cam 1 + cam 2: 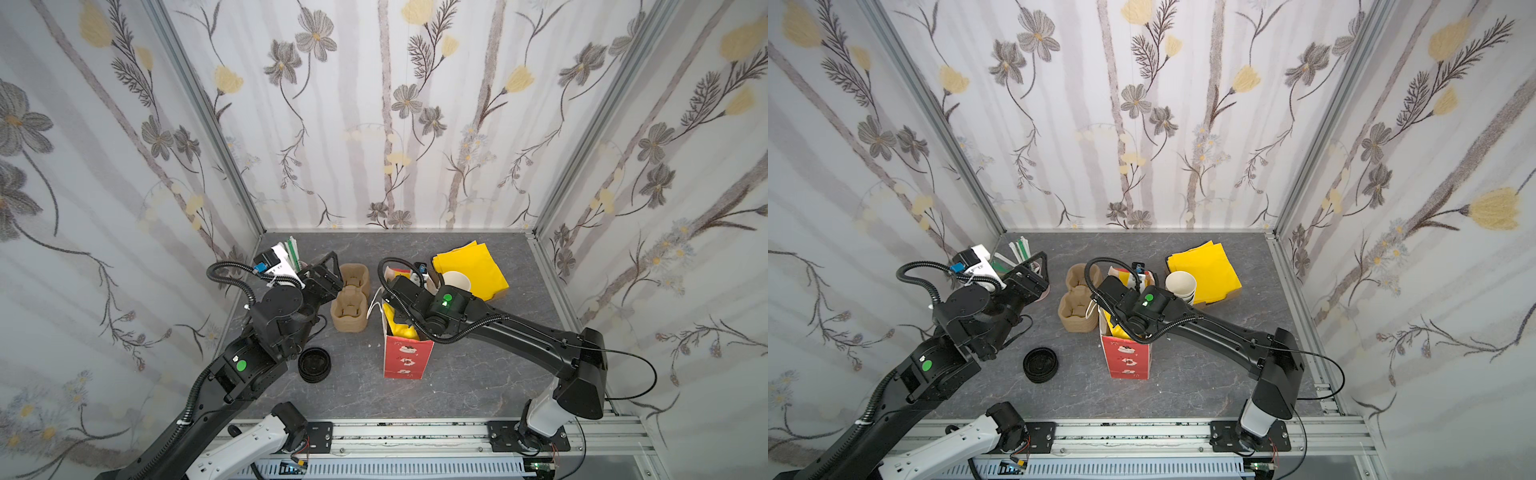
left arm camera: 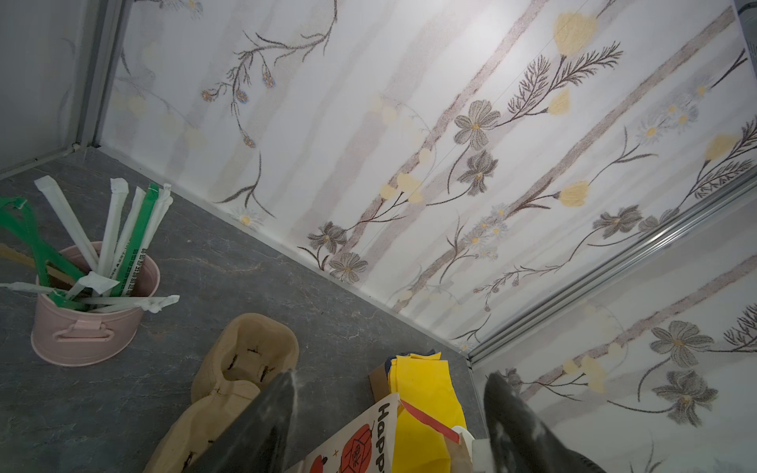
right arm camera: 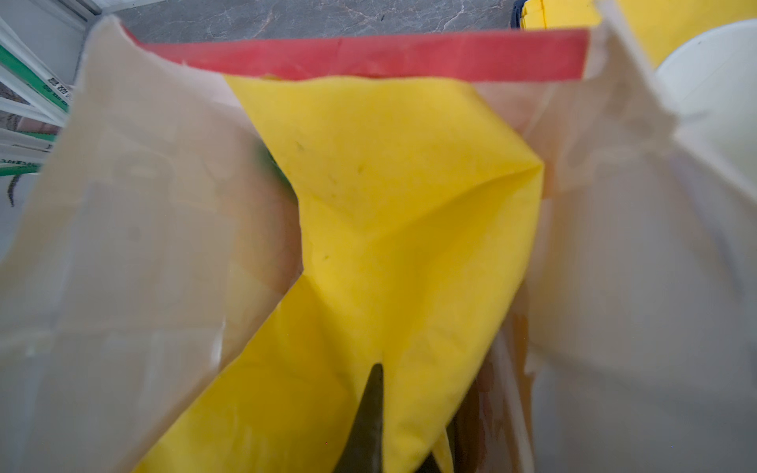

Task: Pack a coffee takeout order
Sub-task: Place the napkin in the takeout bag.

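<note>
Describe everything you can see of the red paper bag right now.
The red paper bag stands upright mid-table, mouth open. It looks like stiff paper, red outside with printed white pictures, pale lining inside, a white cord handle on one side. A yellow napkin lies inside, and the right gripper reaches in, shut on it. The tan carrier stack sits close beside; whether they touch is unclear.

Red outside on the bag (image 1: 406, 360), with white prints and black lettering; pale off-white lining inside. Bright yellow on the napkin (image 3: 389, 204) in it, same yellow on the napkin stack (image 1: 469, 266). Tan carriers (image 1: 349, 316), black lids (image 1: 314, 365), cream-white cup (image 1: 456, 281). Pink bucket (image 2: 88, 327), white and green straws (image 2: 139, 235). Dark grey table (image 1: 478, 374), marbled with pale veins. White walls (image 1: 374, 104), patterned with grey flowers, yellow buds and faint greyish stripes. Black arms (image 1: 532, 332), each with a green dot.
</note>
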`<state>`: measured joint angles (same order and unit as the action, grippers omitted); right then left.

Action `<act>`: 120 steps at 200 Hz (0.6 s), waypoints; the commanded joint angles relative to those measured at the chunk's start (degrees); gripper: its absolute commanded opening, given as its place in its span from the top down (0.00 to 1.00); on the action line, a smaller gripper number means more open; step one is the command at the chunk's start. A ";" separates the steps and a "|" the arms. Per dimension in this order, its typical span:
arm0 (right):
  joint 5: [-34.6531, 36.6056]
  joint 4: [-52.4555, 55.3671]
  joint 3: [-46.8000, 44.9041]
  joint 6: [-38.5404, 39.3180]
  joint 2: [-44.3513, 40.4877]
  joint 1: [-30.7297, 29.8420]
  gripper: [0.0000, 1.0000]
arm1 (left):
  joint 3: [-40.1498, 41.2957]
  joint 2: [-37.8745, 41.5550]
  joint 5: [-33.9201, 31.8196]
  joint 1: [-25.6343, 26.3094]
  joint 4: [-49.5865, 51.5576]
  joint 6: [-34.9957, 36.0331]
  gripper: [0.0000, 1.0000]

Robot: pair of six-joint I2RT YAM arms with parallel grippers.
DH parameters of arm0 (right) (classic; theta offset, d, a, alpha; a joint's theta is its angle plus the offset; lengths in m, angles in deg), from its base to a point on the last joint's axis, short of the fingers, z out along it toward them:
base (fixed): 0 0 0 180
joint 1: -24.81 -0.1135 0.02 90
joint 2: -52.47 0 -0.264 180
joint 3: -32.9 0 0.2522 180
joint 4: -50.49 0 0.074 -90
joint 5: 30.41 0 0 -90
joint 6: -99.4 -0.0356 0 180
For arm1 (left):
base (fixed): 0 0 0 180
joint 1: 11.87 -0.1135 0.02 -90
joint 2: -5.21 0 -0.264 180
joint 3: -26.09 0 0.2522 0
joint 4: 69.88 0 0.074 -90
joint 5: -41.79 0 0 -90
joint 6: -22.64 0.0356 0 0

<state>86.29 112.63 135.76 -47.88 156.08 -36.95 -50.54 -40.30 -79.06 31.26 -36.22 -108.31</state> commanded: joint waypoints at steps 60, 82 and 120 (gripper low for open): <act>-0.82 -1.55 4.46 3.66 -3.66 -0.73 0.47 | -5.47 -5.88 -3.07 -0.23 8.46 2.91 0.27; 0.41 1.13 5.81 3.66 -5.63 -0.64 0.44 | -6.42 -7.72 -3.05 -1.23 8.84 3.93 0.27; -0.09 2.06 4.97 3.56 -6.35 -0.39 0.60 | -6.91 -9.80 0.13 -5.08 8.79 4.30 0.27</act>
<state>85.40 113.71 141.01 -44.05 149.35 -37.48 -56.77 -49.35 -80.09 27.81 -27.61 -104.85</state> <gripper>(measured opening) 0.450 0.734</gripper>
